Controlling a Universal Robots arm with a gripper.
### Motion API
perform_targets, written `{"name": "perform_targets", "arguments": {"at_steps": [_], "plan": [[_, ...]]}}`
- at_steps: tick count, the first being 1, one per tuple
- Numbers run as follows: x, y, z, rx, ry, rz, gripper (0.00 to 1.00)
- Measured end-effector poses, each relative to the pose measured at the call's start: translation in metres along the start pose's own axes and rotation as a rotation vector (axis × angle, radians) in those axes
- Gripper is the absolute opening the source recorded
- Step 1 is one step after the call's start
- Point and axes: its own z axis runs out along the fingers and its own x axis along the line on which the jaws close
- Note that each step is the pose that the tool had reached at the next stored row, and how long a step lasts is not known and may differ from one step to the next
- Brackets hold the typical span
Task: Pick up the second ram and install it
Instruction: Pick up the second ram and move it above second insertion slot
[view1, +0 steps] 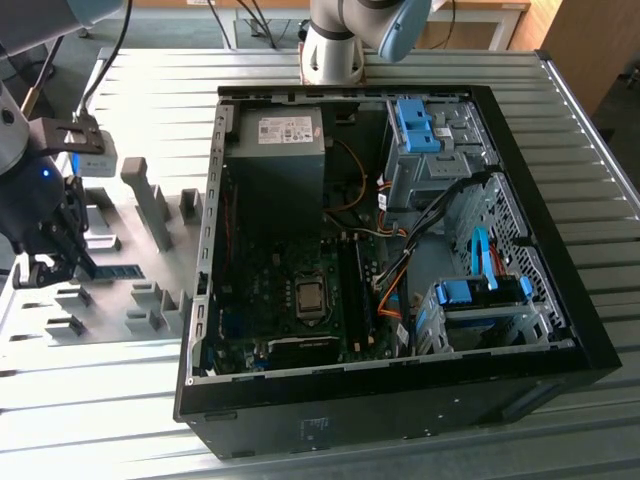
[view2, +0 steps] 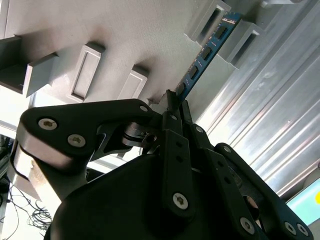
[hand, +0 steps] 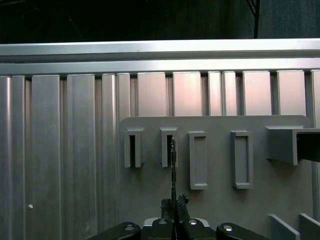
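exterior view first: the gripper (view1: 72, 262) hangs low at the exterior view's left, over the grey fixture plate (view1: 120, 345) on the ribbed metal table (view1: 150, 100), and the second ram (view1: 116, 268) pokes out from it as a thin blue strip just above the plate. the open computer case (view1: 570, 290) lies well apart from it, toward the exterior view's right, motherboard (view1: 300, 300) facing up. over to the second wrist view, and the gripper (view2: 175, 100) has its black fingers (view2: 171, 131) pressed together on the near end of the second ram (view2: 210, 47), a clear pinch on the board's edge; the blue stick with its dark chips runs away from the claw to a pair of raised slotted holders (view2: 215, 17) on the fixture plate (view2: 125, 30). in the first wrist view the second ram (hand: 173, 170) shows edge-on, a thin line from the gripper (hand: 174, 202) straight to one slotted holder (hand: 167, 145), second in a row of four on the fixture plate (hand: 215, 200). whether the far end sits inside that slot or just clear of it cannot be told.
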Motion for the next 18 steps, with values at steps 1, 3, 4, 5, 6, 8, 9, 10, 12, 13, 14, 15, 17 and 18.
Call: {"name": "perform_targets", "arguments": {"at_steps": [1,3,4,5,6,8,9,10,12,13,14,15,17,18], "plan": [[0.0000,0.0000,-0.0004,0.0000,0.0000,0.000,0.14],[0.0000,0.0000,-0.0014,0.0001,-0.0001,0.000,0.14],[0.0000,0.0000,-0.0019,0.0001,-0.0001,0.000,0.14],[-0.0001,0.0000,-0.0025,0.0001,-0.0001,0.000,0.14],[-0.0001,0.0000,-0.0030,0.0001,-0.0001,0.000,0.14],[-0.0001,0.0000,-0.0040,0.0001,-0.0001,0.000,0.14],[-0.0001,0.0000,-0.0046,0.0001,-0.0001,0.000,0.14],[-0.0001,0.0000,-0.0050,0.0001,-0.0001,0.000,0.14],[-0.0001,0.0000,-0.0060,0.0001,-0.0001,0.000,0.14],[-0.0001,0.0000,-0.0064,0.0002,-0.0002,0.000,0.14],[-0.0001,0.0000,-0.0071,0.0000,0.0000,0.000,0.14],[-0.0002,0.0001,-0.0077,0.0000,0.0000,0.000,0.14],[-0.0002,0.0001,-0.0091,0.0001,-0.0001,0.000,0.14],[-0.0002,0.0001,-0.0099,0.0001,-0.0001,0.000,0.14]]}}
